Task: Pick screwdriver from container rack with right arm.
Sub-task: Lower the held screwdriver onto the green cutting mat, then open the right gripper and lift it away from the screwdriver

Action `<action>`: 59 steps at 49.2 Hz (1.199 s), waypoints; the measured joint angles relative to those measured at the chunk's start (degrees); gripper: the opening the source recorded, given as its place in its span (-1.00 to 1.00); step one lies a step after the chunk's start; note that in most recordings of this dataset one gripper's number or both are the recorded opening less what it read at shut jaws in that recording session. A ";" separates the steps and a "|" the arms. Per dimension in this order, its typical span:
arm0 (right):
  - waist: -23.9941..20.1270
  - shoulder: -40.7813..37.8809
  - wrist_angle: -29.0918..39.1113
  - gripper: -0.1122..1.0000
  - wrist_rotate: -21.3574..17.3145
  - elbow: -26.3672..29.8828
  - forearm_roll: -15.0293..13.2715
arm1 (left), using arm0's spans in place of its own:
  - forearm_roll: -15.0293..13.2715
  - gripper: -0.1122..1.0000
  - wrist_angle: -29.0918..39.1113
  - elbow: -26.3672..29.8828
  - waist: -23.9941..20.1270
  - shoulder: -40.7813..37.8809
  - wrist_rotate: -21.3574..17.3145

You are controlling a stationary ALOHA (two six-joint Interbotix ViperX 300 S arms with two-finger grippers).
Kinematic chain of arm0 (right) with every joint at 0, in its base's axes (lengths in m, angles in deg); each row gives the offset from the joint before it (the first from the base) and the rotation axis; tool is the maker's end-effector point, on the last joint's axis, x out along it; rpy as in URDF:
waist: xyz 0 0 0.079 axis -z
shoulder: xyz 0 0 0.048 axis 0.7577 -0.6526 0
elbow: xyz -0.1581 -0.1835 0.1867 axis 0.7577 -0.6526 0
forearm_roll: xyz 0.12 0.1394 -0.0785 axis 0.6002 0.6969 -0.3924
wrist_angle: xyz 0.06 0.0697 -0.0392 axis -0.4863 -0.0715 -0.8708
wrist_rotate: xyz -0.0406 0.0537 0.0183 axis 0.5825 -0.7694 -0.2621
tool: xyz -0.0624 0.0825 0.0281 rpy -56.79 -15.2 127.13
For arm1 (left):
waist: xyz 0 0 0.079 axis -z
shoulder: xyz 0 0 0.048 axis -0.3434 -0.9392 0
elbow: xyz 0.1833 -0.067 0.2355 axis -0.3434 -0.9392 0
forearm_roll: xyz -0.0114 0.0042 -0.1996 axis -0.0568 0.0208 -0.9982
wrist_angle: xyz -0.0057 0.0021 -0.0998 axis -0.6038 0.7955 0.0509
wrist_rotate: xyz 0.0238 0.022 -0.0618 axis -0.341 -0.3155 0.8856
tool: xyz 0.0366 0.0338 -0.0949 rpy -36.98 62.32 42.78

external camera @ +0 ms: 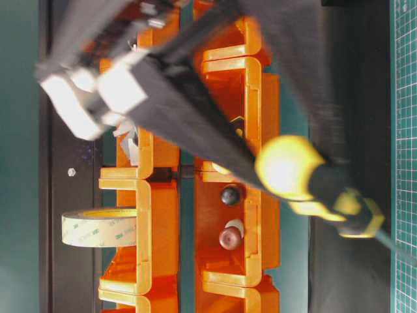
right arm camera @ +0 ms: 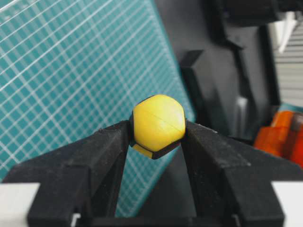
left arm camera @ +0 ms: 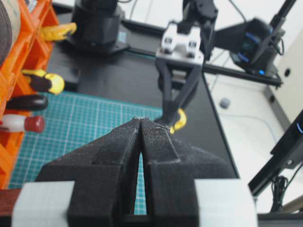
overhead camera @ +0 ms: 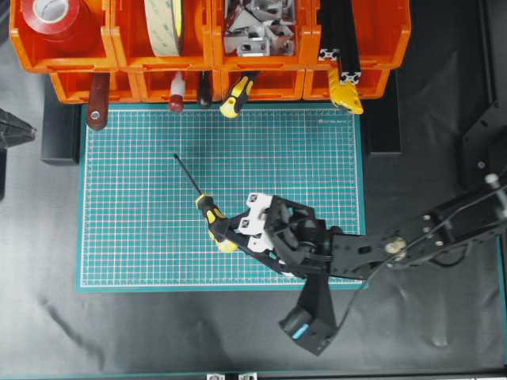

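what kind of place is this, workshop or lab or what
Probably a robotics lab bench set up as a small workshop: a green gridded cutting mat, an orange container rack holding tape, brackets and hand tools, and the right pincer gripping a screwdriver.

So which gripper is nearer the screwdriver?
Right. The right gripper is clamped on the screwdriver handle over the mat; the left gripper is shut, apart from it.

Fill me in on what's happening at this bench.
The right gripper has its fingers closed on the yellow-and-black handle of the screwdriver, holding it over the green mat, shaft pointing toward the orange rack. The screwdriver is already out of the rack, where a shorter yellow-black one and red-handled tools remain. The left gripper is shut and holds nothing, off to the side.
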 measured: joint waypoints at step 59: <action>1.05 -7.47 -4.75 0.16 -2.55 -9.93 3.52 | 0.00 -0.79 -0.70 0.00 -0.09 -1.05 0.18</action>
